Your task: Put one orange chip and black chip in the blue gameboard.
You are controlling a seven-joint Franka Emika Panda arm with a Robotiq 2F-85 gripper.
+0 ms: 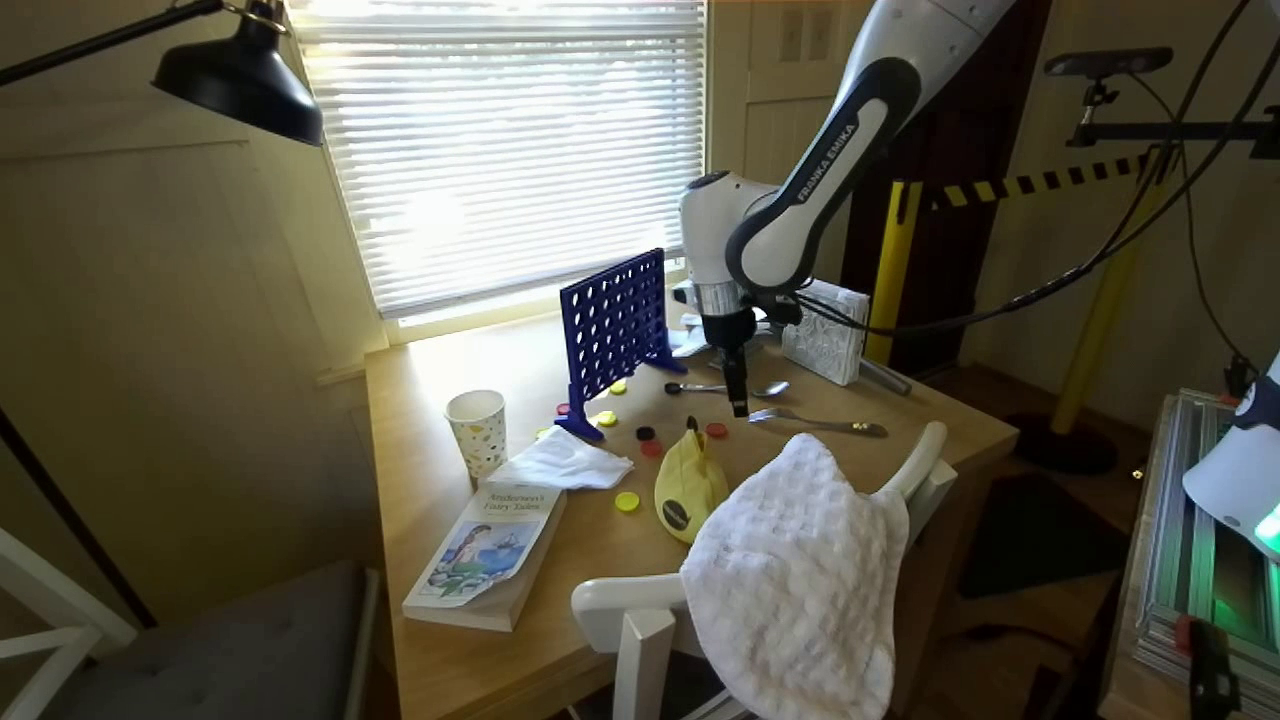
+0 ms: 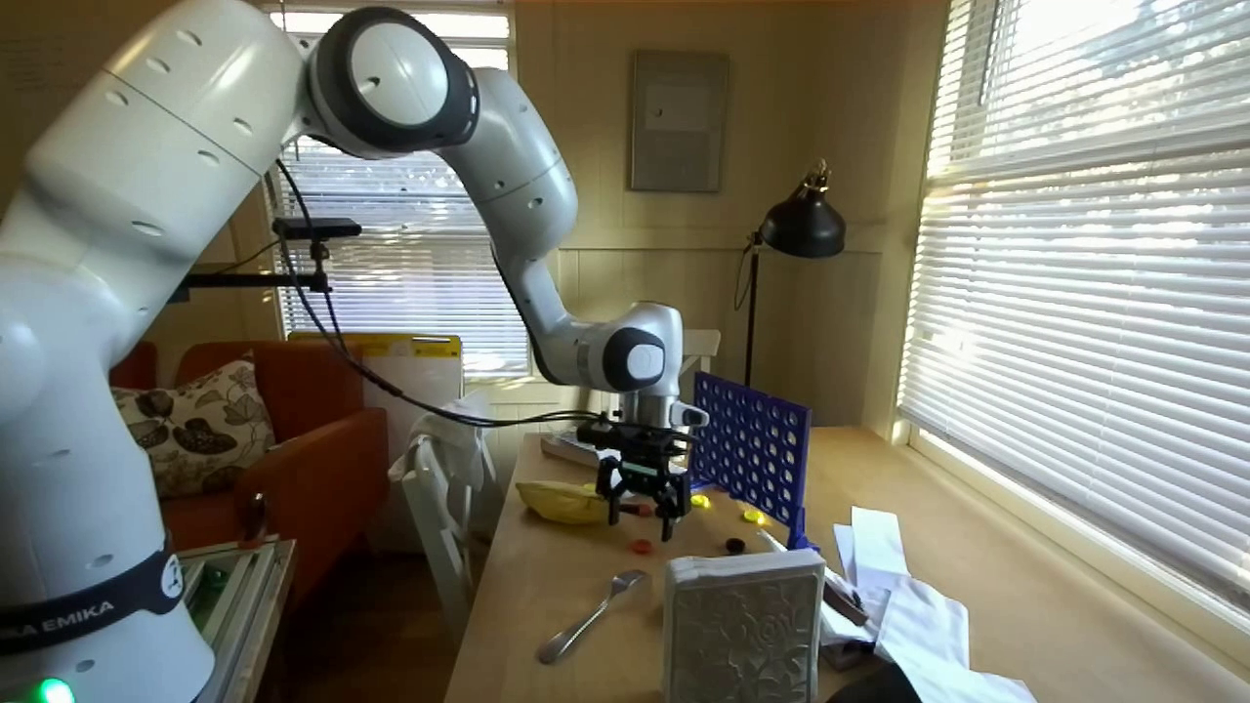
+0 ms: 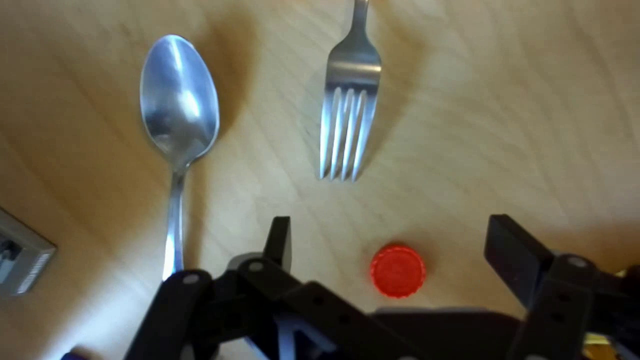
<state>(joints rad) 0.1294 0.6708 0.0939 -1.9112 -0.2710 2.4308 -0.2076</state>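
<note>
Currently, my gripper (image 2: pixel 641 524) hangs above the table (image 2: pixel 869 478) with its fingers (image 3: pixel 280 240) spread wide; in the wrist view a red chip (image 3: pixel 398 270) lies below, between them and clear of both. In both exterior views the board (image 1: pixel 615 325) stands upright between the gripper and the window (image 1: pixel 520 150). Its long axis runs level, from the napkin (image 1: pixel 565 460) towards the papers (image 2: pixel 923 625), one holed face turned my gripper's way. I count one board, three red chips, two black chips (image 1: pixel 645 433) and four yellow chips (image 1: pixel 627 501), one partly hidden. One black chip sits right by a red one, the other by the handle end of the one spoon (image 3: pixel 180 95). I also see one fork (image 3: pixel 352 70), one banana (image 1: pixel 688 490), one cup (image 1: pixel 474 430).
</note>
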